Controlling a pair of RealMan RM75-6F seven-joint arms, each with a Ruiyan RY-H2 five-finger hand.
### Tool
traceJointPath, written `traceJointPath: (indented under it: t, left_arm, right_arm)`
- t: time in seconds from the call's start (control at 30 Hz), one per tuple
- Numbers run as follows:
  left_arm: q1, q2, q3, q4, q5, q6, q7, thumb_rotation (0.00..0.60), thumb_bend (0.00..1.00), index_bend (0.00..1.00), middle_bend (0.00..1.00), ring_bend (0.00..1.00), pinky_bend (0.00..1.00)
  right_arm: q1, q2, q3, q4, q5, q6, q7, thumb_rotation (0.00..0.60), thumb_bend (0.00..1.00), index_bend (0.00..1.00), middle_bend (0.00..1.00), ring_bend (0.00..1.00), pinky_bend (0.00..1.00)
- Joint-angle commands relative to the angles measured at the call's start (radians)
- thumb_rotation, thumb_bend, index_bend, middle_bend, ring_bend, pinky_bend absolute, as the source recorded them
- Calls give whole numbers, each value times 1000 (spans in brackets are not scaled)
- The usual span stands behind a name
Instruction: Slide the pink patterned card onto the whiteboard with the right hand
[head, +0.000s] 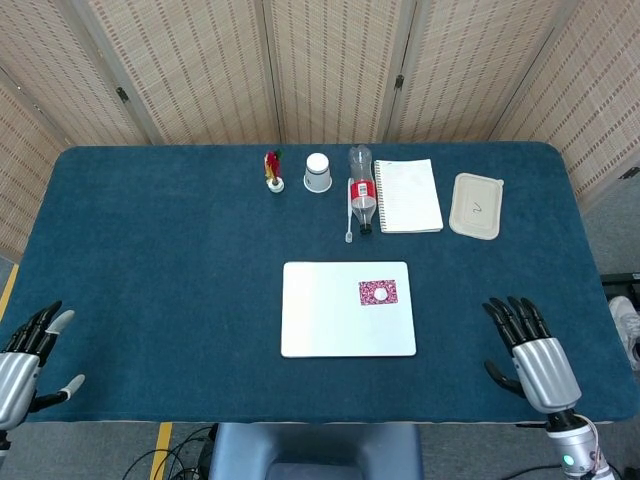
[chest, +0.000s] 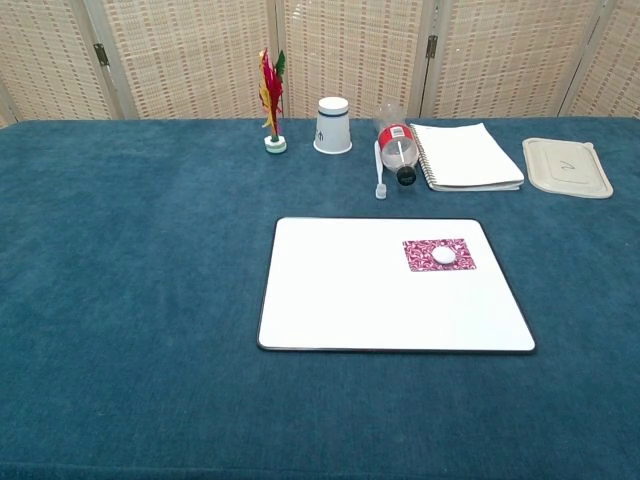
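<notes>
Two hands at the near table edge, both empty with fingers spread: right hand (head: 532, 350) low at the right corner, left hand (head: 25, 355) at the left corner. Farther in, pink patterned card (head: 378, 292) flat on the whiteboard (head: 320, 325), upper right area, well inside the border. Beyond, a plastic bottle (head: 361, 190), spiral notebook (head: 408, 195), paper cup (head: 318, 172). Little risk apparent: only a careless return reach nudging the card off.
</notes>
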Motion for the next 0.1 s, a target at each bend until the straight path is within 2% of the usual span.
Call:
traceJointPath:
  t: [0.03, 0.1]
  left_arm:
    - [6, -3, -1, -2, 10, 10, 1, 600, 255, 100, 30, 18, 182]
    - [4, -4, -2, 0, 11, 9, -11, 600, 254, 100, 30, 18, 182]
  right_arm:
    - [-11, 11, 10, -10, -7, -18, -1, 600, 182, 21, 81, 0, 0]
    - [-18, 15, 18, -17, -9, -25, 0, 600, 182, 6, 80, 0, 0]
